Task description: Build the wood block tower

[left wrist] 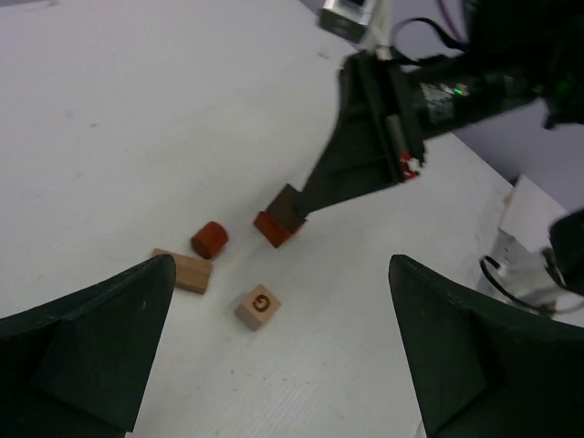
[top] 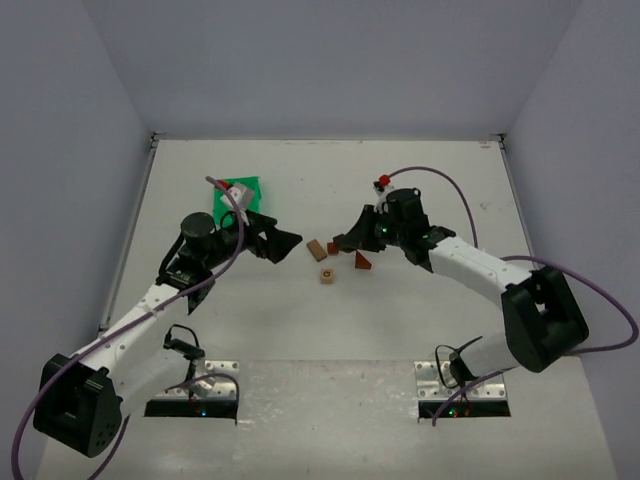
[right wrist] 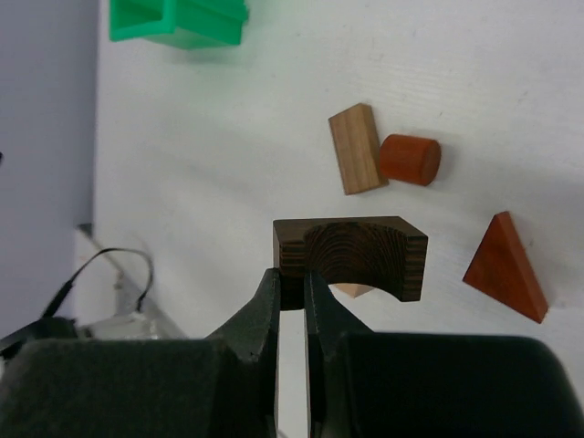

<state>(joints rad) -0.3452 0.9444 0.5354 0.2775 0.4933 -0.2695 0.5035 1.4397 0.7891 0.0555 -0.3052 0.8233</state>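
My right gripper (right wrist: 292, 283) is shut on one end of a dark brown arch block (right wrist: 351, 255) and holds it above the table. A tan corner, apparently a cube, peeks out under the arch. Beyond lie a tan bar (right wrist: 358, 149), a red-brown cylinder (right wrist: 410, 159) and a red-brown wedge (right wrist: 506, 269). In the left wrist view a tan cube marked G (left wrist: 257, 306) lies near the bar (left wrist: 182, 271), the cylinder (left wrist: 209, 239) and the wedge (left wrist: 274, 228). My left gripper (left wrist: 283, 365) is open and empty, left of the pieces (top: 285, 240).
A green plastic bin (top: 240, 197) stands at the back left behind my left arm and shows in the right wrist view (right wrist: 178, 20). White walls enclose the table on three sides. Cables trail from both arms near the front edge.
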